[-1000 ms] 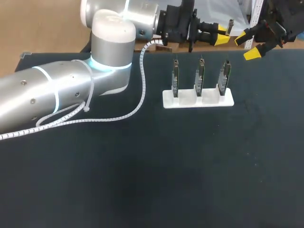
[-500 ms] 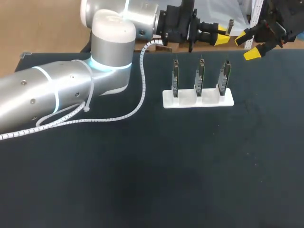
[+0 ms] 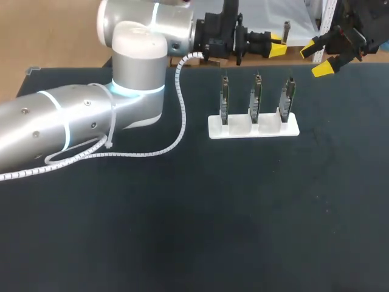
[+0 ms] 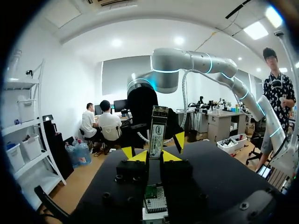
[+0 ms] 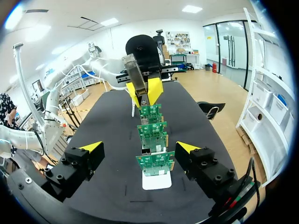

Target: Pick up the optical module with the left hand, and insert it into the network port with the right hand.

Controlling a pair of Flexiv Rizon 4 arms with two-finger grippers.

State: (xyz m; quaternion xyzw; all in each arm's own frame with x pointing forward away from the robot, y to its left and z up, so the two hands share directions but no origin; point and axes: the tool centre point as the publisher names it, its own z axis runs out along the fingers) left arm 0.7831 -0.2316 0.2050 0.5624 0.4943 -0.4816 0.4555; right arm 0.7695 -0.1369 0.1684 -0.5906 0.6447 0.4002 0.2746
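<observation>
Silver-grey tubular left arm (image 3: 61,128) with glowing cyan joint rings and a white spiral-wrapped cable (image 3: 181,103); black left hand (image 3: 278,45) and right hand (image 3: 318,56), both yellow-tipped.

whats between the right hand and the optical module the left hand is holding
Three green boards in a white stand, lined up from the right hand toward the optical module in the left hand, as the right wrist view shows.
</observation>
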